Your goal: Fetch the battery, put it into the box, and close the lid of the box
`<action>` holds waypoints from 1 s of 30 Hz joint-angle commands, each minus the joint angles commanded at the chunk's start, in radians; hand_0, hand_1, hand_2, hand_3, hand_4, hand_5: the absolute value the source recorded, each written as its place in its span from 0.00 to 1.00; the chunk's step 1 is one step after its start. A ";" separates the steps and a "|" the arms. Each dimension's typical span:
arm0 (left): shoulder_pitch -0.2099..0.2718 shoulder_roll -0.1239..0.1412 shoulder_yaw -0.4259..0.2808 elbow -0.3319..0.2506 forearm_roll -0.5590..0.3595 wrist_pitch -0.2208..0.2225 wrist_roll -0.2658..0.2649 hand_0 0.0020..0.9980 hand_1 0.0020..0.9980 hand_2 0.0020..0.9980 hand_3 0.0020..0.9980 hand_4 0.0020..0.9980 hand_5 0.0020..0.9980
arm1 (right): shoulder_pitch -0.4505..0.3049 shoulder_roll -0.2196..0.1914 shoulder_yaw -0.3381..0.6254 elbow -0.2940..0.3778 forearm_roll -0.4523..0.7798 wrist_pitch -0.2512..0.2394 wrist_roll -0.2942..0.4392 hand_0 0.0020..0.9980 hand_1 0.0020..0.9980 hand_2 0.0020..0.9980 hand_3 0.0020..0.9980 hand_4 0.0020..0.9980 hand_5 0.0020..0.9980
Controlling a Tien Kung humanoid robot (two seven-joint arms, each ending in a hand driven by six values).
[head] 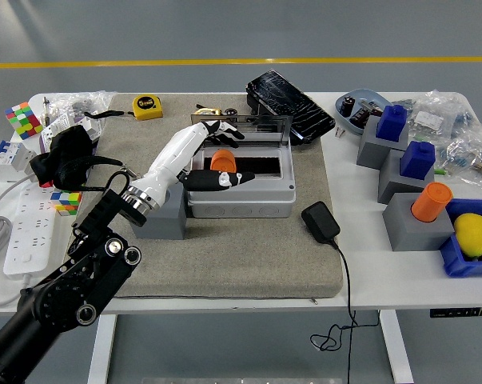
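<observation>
Fingers (225, 129) of the left hand (199, 152) are spread loosely and grasp nothing; the upper ones reach to the near edge of the raised clear lid (242, 126), and the thumb points right over the open box (242, 186). An orange battery (222, 161) lies inside the box at its left end, just beside the hand and partly hidden by it. Near the box, a black charger (320, 222) rests on the grey mat (248, 256), which covers the white table (360, 264).
</observation>
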 joint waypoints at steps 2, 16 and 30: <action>0.010 0.012 0.007 0.000 -0.002 -0.004 0.006 0.52 0.61 0.56 0.62 1.00 0.47 | -0.001 0.000 0.001 0.000 -0.001 0.000 -0.001 0.63 0.64 0.67 0.57 0.99 0.50; 0.029 0.038 0.002 -0.010 -0.001 -0.002 0.007 0.48 0.59 0.56 0.61 1.00 0.48 | 0.002 -0.002 0.000 0.000 -0.003 0.000 -0.002 0.63 0.64 0.67 0.57 0.99 0.50; 0.020 0.027 0.052 0.018 0.008 -0.013 0.032 0.47 0.57 0.55 0.61 1.00 0.48 | 0.002 -0.003 -0.006 0.000 0.003 0.000 -0.001 0.63 0.64 0.67 0.57 0.99 0.50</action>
